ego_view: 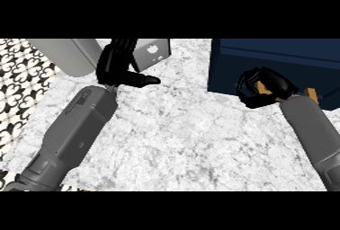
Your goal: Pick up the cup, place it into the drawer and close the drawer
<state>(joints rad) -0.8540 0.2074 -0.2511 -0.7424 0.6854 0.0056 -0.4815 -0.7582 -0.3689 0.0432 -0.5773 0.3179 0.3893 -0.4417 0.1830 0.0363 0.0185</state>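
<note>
- Our right hand (251,95) is curled at a small tan thing, which we take to be the drawer's handle. Only a sliver of it shows between the black fingers.
- We judge the fingers wrap it this closely so that they can move the drawer without slipping (which is also why the hand hides nearly all of it).
- The hand sits at the near edge of the dark blue drawer (279,67), overlapping its front. To us this looks like the closing of the drawer, with no cup in the hand.
- The drawer appears to be closed or nearly so, and we cannot make out its inside.
- The pale marbled counter (179,134) lies below and to the left of the hand.
- Our left hand (118,67) rests near the top of the view, fingers straight and up, thumb out to the side, holding nothing. We reckon it is kept well apart from the drawer to leave the right hand room.
- Just behind it stands a silver panel (154,51) with a logo.
</note>
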